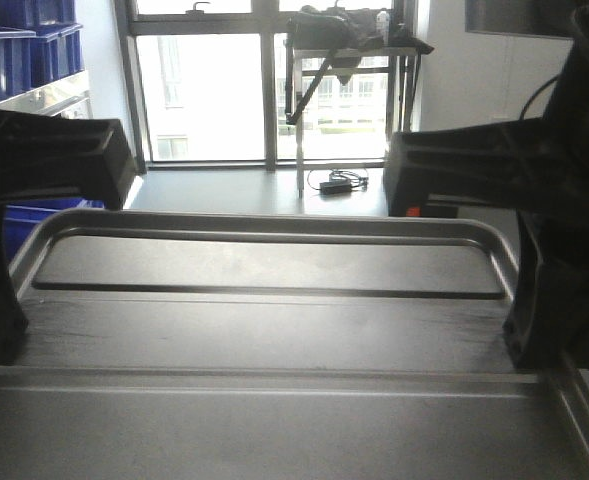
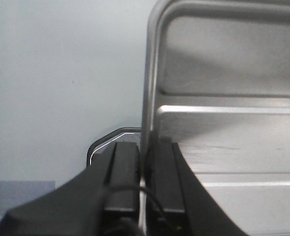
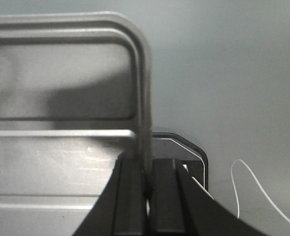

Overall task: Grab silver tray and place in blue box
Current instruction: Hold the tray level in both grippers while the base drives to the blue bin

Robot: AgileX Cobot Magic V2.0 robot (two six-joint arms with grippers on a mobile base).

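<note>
Silver tray (image 1: 274, 330) fills the front view, roughly level, with its long axis and both floor ridges running left to right between the arms. Left gripper (image 2: 145, 147) is clamped on the tray's left short rim, one finger inside and one outside. Right gripper (image 3: 147, 167) is clenched the same way on the right short rim. Both wrist views show mostly plain grey beyond the rim, so the tray looks carried rather than resting, though I can't confirm that. Blue box (image 1: 24, 225) shows only as a sliver low on the left, past the tray's left end and behind the left arm. The left arm is nearer to it. Judgement: the carry goes leftward along the tray's long axis, both grips held, then the tray is lowered inside the rim.
</note>
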